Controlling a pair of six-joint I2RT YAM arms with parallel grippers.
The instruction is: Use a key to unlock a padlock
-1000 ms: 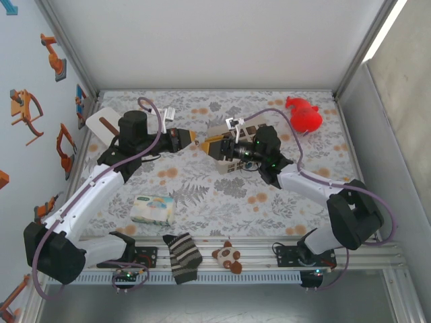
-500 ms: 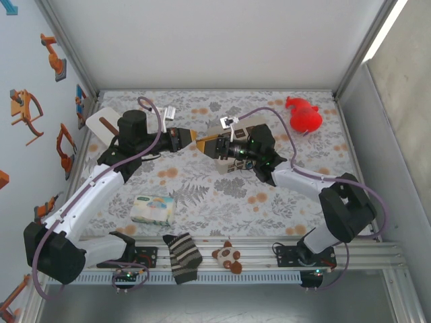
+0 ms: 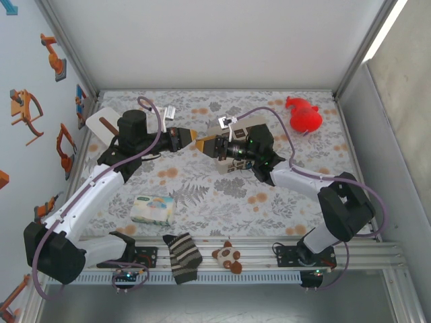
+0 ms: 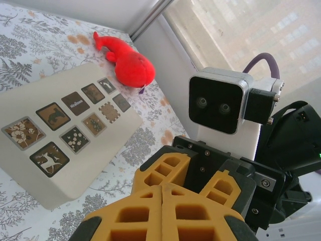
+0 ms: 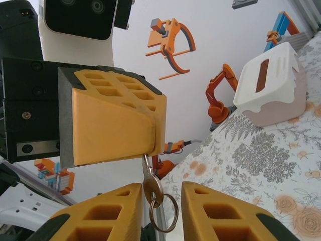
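My left gripper (image 3: 195, 139) is shut on the blade of a small metal key (image 5: 152, 183). The key hangs from the tip of that gripper (image 5: 156, 128), with a split ring (image 5: 163, 214) on its head. My right gripper (image 5: 163, 201) is open, and the key's head and ring hang between its two yellow fingers, close to the left-hand one. In the top view the right gripper (image 3: 207, 144) meets the left one tip to tip above the mat. In the left wrist view my shut fingertips (image 4: 163, 187) face the right gripper (image 4: 196, 173). The padlock is hidden.
A cream box with brown squares (image 4: 65, 150) lies under the right arm (image 3: 232, 166). A red plush (image 3: 304, 114) sits at the back right, and a white and pink container (image 3: 100, 125) at the back left. A tissue pack (image 3: 153, 209), striped sock (image 3: 182, 257) and small bear (image 3: 227, 255) lie near the front.
The right gripper has moved left, closing in on the left gripper's tip until the key hangs between its fingers. The left arm has stayed still.
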